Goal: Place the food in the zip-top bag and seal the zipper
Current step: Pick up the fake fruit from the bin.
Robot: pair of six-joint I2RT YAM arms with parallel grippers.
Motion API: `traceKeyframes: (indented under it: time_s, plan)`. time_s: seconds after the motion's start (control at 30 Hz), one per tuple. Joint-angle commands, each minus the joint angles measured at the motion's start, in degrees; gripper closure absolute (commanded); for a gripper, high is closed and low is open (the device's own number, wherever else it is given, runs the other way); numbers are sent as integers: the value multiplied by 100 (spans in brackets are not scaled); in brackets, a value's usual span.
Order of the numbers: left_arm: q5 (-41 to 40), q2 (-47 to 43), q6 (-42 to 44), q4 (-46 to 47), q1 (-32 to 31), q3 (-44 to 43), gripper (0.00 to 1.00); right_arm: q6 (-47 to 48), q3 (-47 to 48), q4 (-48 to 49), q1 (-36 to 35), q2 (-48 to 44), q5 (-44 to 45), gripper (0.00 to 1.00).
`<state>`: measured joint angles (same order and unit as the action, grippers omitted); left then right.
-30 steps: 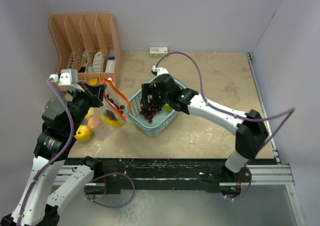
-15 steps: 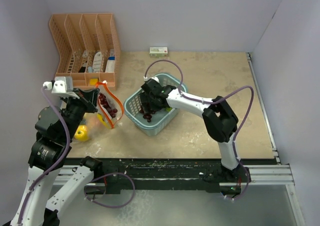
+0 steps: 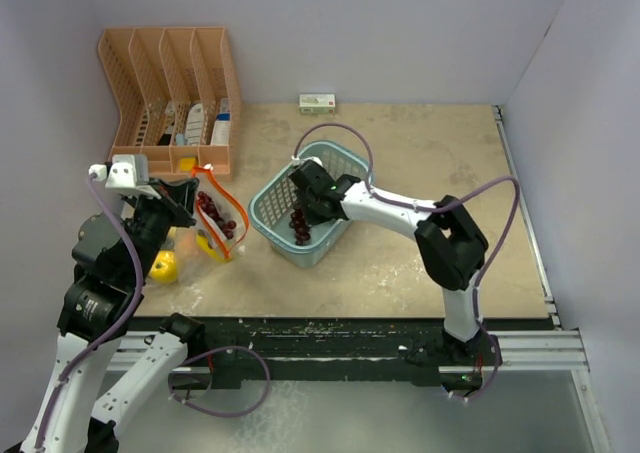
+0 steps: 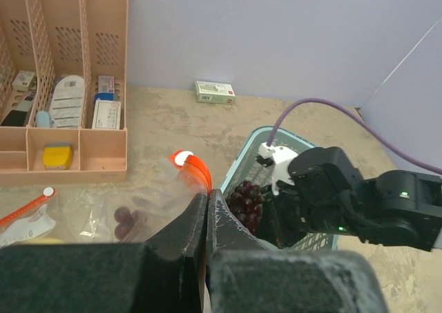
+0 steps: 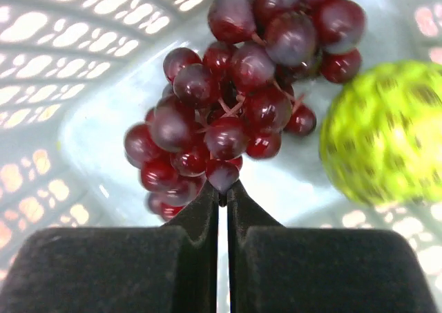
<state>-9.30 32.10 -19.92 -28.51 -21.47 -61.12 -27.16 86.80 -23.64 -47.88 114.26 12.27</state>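
My left gripper (image 3: 192,195) (image 4: 206,197) is shut on the mouth edge of the clear zip-top bag (image 3: 212,231) (image 4: 141,202), right at its orange-red zipper (image 3: 229,206) (image 4: 197,176). Dark grapes (image 3: 210,209) (image 4: 124,220) and something yellow lie inside the bag. A yellow fruit (image 3: 163,265) sits on the table beside it. My right gripper (image 3: 300,211) (image 5: 223,192) is down inside the light blue basket (image 3: 345,157) (image 4: 257,139). Its tips are shut at the lowest grape of a dark red grape bunch (image 3: 300,226) (image 5: 235,99) (image 4: 245,195). A yellow-green round fruit (image 5: 383,130) lies right of the bunch.
A peach-coloured desk organiser (image 3: 170,83) (image 4: 62,64) stands at the back left, close behind the bag. A small white-green box (image 3: 317,102) (image 4: 215,91) lies against the back wall. Walls close off the left, back and right sides.
My right gripper dropped into the basket and closed at the grape bunch. My left arm drew the bag back to the left, away from the basket, still gripping the zipper edge.
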Motion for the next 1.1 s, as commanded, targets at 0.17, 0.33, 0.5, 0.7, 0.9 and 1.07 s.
traceKeyframes:
  time_s: [0.17, 0.33, 0.5, 0.7, 0.9, 1.07]
  plan:
    - [17, 187, 76, 379, -32, -275, 100, 247, -756, 915, 33, -2148, -504, 100]
    - [167, 337, 6, 451, -24, -235, 100, 367, -974, 1557, 28, -3040, -935, 100]
    - [307, 499, -115, 524, -28, -59, 100, 503, -944, 2151, 33, -3671, -1208, 100]
    - [419, 592, -244, 691, -29, 122, 100, 479, -798, 3043, 32, -3978, -2247, 100]
    - [604, 709, -397, 988, -27, 219, 100, -27, -942, 3828, 16, -3850, -2947, 100]
    - [747, 842, -530, 1243, -32, 315, 100, -415, -1024, 4463, -239, -3474, -3296, 100]
